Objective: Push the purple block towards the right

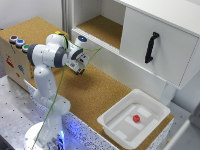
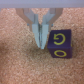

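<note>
the gripper (image 2: 41,41), fingers pressed together, hovers near the purple block (image 2: 60,40), seemingly too high to shove it sideways.

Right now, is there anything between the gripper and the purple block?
Nothing. In the wrist view the gripper, jaws closed, hovers near the purple block, seemingly too high to touch its side; only cork surface surrounds them. The exterior view hides the block.
</note>
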Controlling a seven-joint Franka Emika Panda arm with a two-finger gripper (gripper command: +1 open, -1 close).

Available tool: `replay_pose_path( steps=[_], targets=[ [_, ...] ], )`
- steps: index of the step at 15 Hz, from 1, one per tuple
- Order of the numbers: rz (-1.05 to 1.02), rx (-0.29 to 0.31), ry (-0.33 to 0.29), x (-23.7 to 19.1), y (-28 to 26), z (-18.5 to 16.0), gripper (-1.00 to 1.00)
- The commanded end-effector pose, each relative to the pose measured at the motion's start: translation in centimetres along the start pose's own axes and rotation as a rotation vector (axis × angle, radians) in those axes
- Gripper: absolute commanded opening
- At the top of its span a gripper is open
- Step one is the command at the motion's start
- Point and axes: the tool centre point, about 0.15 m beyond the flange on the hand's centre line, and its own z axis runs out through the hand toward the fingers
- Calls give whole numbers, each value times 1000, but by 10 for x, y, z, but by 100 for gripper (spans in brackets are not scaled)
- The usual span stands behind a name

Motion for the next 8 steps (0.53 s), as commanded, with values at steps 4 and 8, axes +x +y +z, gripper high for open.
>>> replay_pose_path(
  steps=[4, 8],
  targets=[
    [96, 1, 21, -5, 51, 2, -100],
    [132, -28, 35, -5, 76, -9, -100]
  ],
)
